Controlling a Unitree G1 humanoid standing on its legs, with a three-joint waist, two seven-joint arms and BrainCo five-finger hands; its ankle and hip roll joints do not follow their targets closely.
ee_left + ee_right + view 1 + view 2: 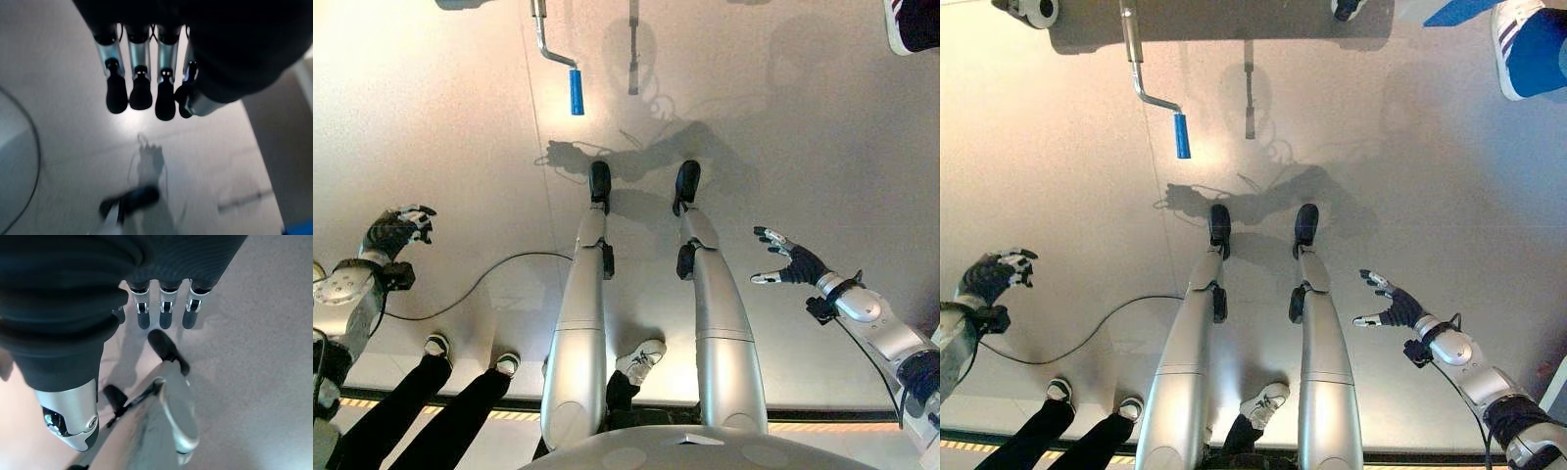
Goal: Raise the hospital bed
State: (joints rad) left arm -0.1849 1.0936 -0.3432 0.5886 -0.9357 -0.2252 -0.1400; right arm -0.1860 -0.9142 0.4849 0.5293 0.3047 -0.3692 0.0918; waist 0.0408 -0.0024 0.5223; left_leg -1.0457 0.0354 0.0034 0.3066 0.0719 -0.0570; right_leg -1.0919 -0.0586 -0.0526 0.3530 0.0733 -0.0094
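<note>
Your target, the bent metal crank with the blue cylindrical grip (576, 91), hangs from the bed's edge well ahead of both hands. Your left hand (399, 230) looks loosely curled around nothing, though its wrist view is blurred. Your right hand (788, 261) is spread and empty. Step closer first, then bring one hand squarely around the blue grip.

Both our arms spread wide, holding nothing.
Our left robot hand (399, 227) hangs with fingers loosely curled; our right robot hand (793, 262) is splayed open, both well short of the crank handle (576, 91).
</note>
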